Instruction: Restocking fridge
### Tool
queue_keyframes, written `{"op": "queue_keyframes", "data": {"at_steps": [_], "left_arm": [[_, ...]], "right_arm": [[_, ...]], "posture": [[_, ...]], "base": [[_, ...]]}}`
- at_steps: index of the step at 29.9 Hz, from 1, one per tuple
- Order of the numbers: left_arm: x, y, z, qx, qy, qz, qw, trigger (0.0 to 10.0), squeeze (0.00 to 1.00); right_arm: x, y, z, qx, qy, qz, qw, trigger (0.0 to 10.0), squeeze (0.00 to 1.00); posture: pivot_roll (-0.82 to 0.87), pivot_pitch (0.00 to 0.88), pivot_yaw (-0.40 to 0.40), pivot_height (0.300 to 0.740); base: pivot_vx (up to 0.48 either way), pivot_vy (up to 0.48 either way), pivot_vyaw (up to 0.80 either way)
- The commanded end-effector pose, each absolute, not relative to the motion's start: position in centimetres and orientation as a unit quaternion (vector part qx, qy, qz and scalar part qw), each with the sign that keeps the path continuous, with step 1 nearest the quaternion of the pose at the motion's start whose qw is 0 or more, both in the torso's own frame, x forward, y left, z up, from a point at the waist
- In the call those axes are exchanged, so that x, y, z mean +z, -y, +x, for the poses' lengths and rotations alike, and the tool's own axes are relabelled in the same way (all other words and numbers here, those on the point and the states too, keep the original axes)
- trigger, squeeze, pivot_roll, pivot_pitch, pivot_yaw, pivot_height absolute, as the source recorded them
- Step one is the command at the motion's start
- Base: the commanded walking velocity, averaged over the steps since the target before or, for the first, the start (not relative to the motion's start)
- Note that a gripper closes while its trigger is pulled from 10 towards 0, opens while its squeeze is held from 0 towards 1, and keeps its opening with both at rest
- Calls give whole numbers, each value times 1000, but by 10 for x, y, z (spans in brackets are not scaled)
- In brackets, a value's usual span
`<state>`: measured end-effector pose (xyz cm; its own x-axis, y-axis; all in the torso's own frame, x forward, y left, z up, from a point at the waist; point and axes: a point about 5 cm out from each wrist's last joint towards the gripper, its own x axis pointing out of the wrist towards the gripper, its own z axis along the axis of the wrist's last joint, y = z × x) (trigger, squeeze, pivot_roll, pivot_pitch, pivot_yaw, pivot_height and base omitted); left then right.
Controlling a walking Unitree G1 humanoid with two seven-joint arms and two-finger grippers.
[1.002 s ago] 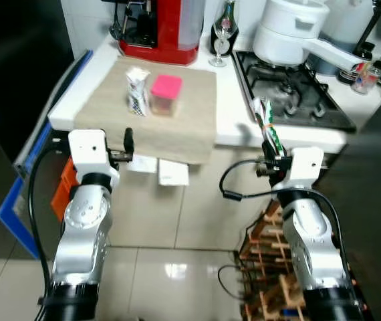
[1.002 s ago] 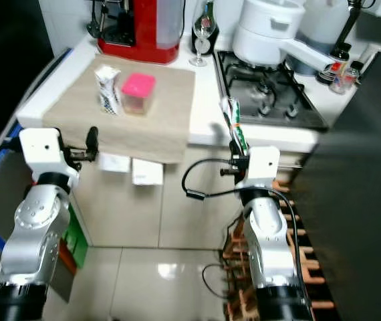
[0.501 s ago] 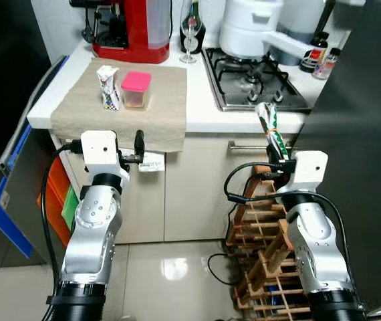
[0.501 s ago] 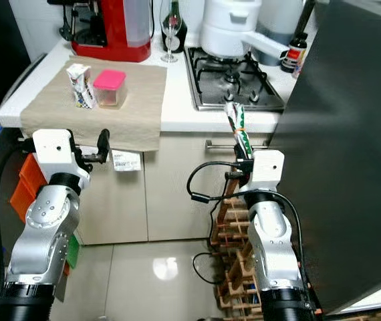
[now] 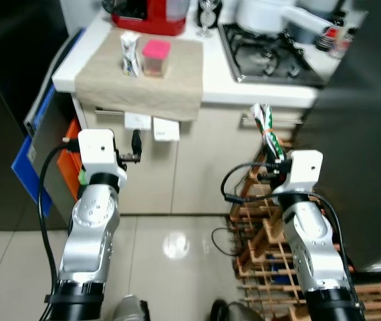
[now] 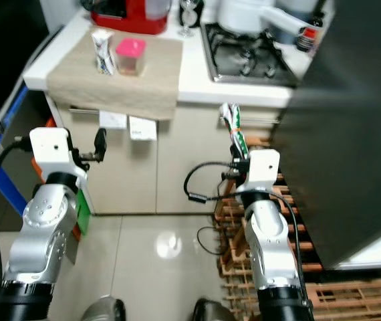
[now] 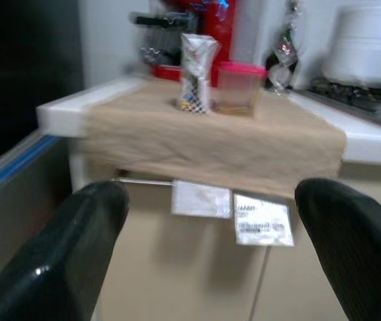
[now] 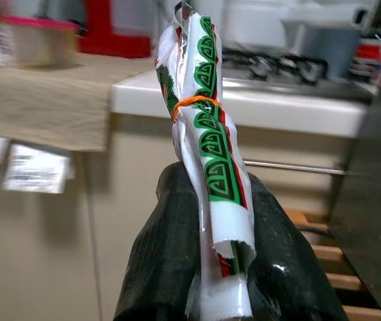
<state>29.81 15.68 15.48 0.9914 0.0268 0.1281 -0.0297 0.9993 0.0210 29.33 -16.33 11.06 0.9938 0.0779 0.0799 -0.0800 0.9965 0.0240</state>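
Note:
My right gripper (image 5: 275,159) is shut on a twisted white-and-green packet (image 5: 267,127) bound with an orange band, held upright in front of the lower cabinets; the right wrist view shows the packet (image 8: 207,147) clamped between both fingers (image 8: 164,267). My left gripper (image 5: 136,144) is open and holds nothing, its fingers (image 7: 63,254) spread wide and facing the counter. On a beige cloth (image 5: 144,83) on the counter stand a small carton (image 5: 130,53) and a pink-lidded container (image 5: 156,57), both well beyond the grippers.
A dark grey door panel (image 5: 367,134) rises close on the right. A wooden rack (image 5: 261,234) sits on the floor below the right arm. A red coffee machine (image 5: 144,8) and a gas hob (image 5: 271,57) are on the counter. A blue-edged panel (image 5: 33,167) stands at the left.
The camera has pulled back and tilted down, so the counter sits farther away and more floor shows. Both arms keep their pose; the packet stays held.

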Motion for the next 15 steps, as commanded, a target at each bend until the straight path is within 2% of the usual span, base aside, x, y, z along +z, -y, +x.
{"op": "queue_keyframes", "data": {"at_steps": [1,10,15], "left_arm": [[152,-157,296,16,59,16,998,10000,0],[152,-156,297,13,59,19,998,10000,0],[153,-155,296,6,65,20,998,10000,0]], "right_arm": [[113,162,294,41,42,17,998,0,0],[112,162,294,43,42,17,998,0,0],[112,162,293,43,41,15,998,0,0]], "posture": [[-41,0,-48,740],[-42,0,-47,740],[-46,0,-44,740]], "base": [[-341,0,0],[-341,0,0],[0,0,0]]}}
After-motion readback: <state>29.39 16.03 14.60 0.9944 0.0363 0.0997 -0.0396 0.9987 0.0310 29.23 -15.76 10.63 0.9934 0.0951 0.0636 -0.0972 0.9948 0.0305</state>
